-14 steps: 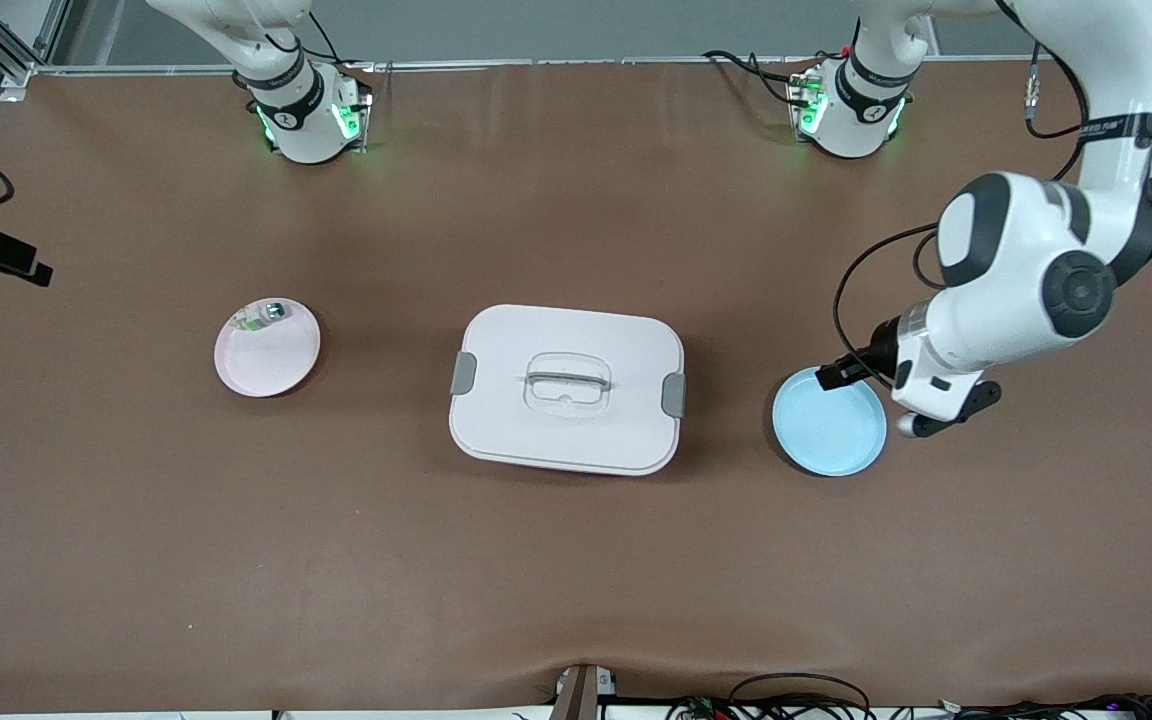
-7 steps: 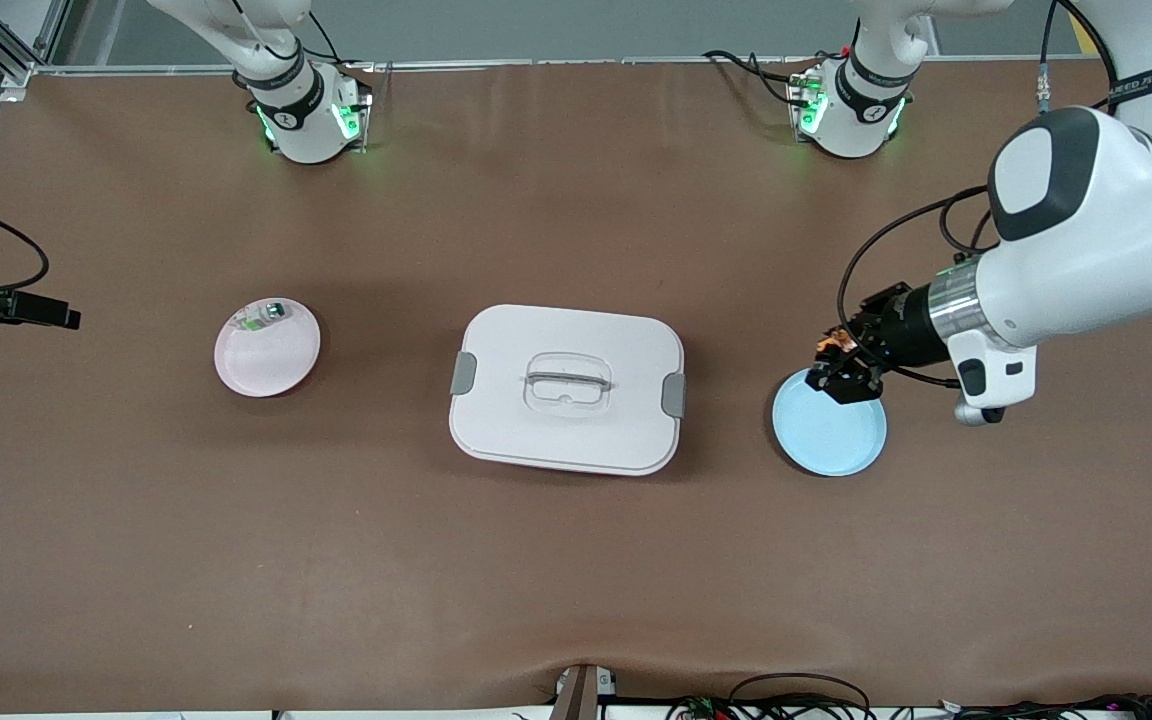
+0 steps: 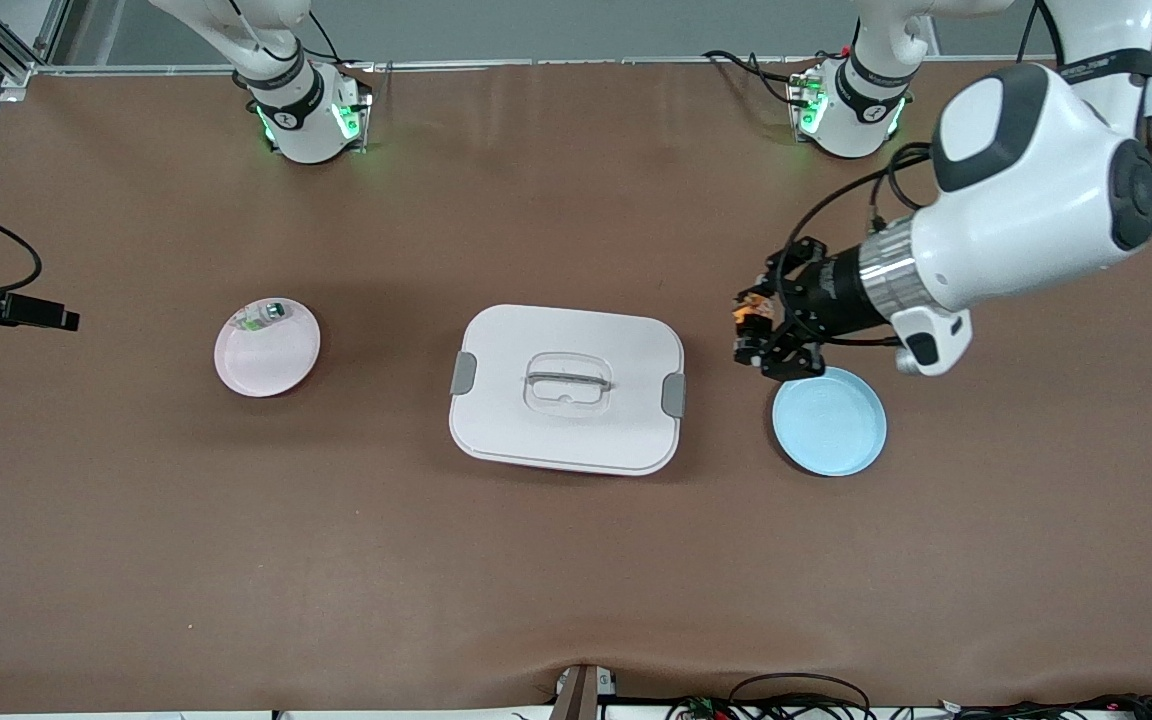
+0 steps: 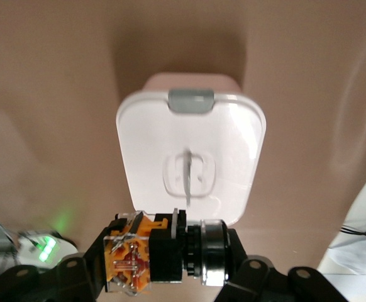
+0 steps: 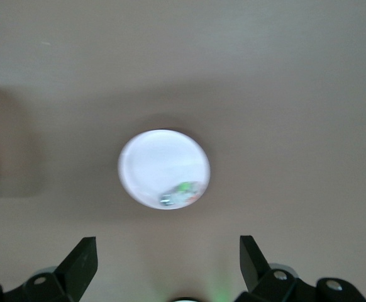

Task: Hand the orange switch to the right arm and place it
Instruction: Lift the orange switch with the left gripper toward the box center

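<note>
The orange switch point(image 3: 748, 316) is clamped between the black fingers of my left gripper point(image 3: 756, 338), which is turned sideways in the air. It hangs over the bare table between the white lidded box point(image 3: 566, 390) and the blue plate point(image 3: 831, 425). In the left wrist view the orange switch point(image 4: 133, 258) shows its orange block, black body and round end, and my left gripper point(image 4: 170, 263) is shut on it. My right gripper point(image 5: 165, 246) stands open and empty high over the pink plate point(image 5: 158, 160). Only a black part of the right arm's hand point(image 3: 31, 312) shows in the front view.
The pink plate point(image 3: 271, 360) lies toward the right arm's end and holds a small green-and-clear part point(image 3: 261, 317). The white box with grey latches and a clear handle sits mid-table. The blue plate holds nothing.
My left gripper has lifted off the blue plate with the orange switch and swung toward the white box. The right arm's hand shifted slightly at the table's end.
</note>
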